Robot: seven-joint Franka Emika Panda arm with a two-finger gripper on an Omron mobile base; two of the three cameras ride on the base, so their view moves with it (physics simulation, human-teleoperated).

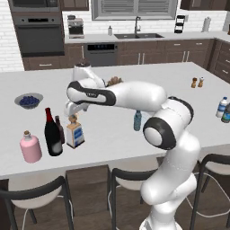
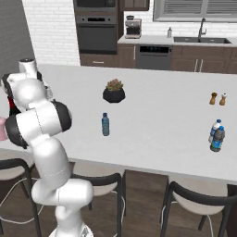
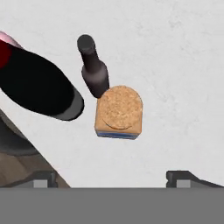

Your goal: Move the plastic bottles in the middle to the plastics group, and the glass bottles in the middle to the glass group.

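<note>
while the gripper (image 3: 113, 177) hangs above the square bottle (image 1: 75, 133), its jaws stand apart and grasp nothing, the two dark tips showing wide at the bottom of the hand view. that bottle stands upright at the left end of the counter (image 1: 148, 99), near its front edge, just right of the wine bottle (image 1: 52, 133) and the slim beer bottle (image 1: 59, 129), with the pink flask (image 1: 30, 147) further left. so both glass bottles already seem to sit with the glass group. the small teal bottle (image 1: 137, 120) stands alone in the middle, well apart from the water bottle (image 1: 221, 107) and its darker neighbour at the far right. being plastic, it is likely light and easy to tip, and slightly yielding; a hold across its body, below the cap, looks safest. glass is rigid, slick and breakable.
</note>
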